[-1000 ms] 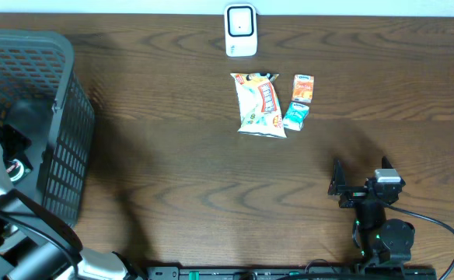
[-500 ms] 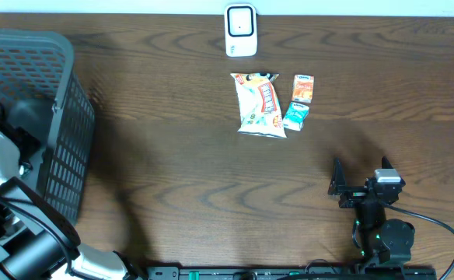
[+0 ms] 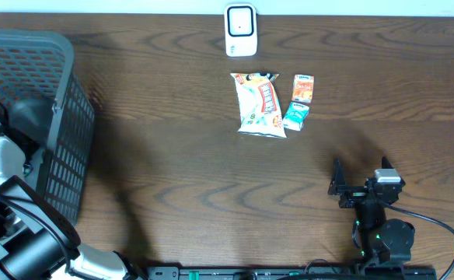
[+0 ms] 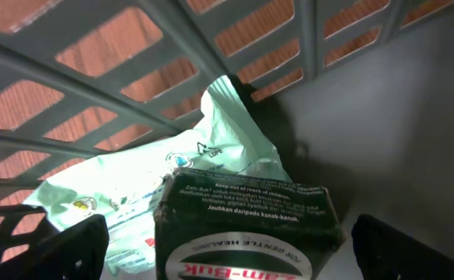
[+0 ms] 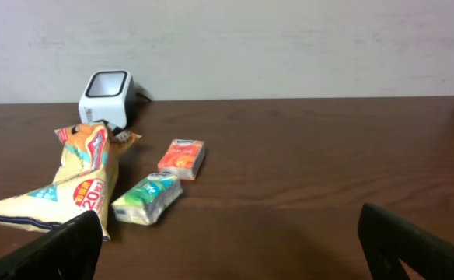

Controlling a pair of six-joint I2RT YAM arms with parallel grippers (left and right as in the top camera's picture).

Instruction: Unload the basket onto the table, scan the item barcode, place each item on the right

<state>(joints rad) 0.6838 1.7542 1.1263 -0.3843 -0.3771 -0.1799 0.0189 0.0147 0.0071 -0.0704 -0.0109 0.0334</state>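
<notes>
Dark green box [image 4: 246,222] with white print and a round red-and-white label sits inside the basket [image 4: 134,78], on its floor near the mesh wall. It partly covers a pale green packet [image 4: 188,167] whose far corner sticks up against the mesh.

Left end effector [image 4: 235,260] is inside the basket, released, jaws wide. The box is between the two fingers, and neither finger visibly touches it. Nothing is grasped.

Overhead: the basket is at the far left of the desk [image 3: 172,155], with the left arm reaching into it from the lower left edge.

Scanner [image 3: 241,29], white with a dark window, stands upright at the far middle edge of the desk, well apart from the basket. Just in front of it lies a snack bag [image 3: 260,103], flat. Right beside the bag are an orange pack [image 3: 304,89] and a teal pack [image 3: 295,115], the two about touching end to end.

Right end effector [image 5: 231,249] is low over the near right of the desk, released and holding nothing. It faces the scanner and the three packs, well apart from them.
</notes>
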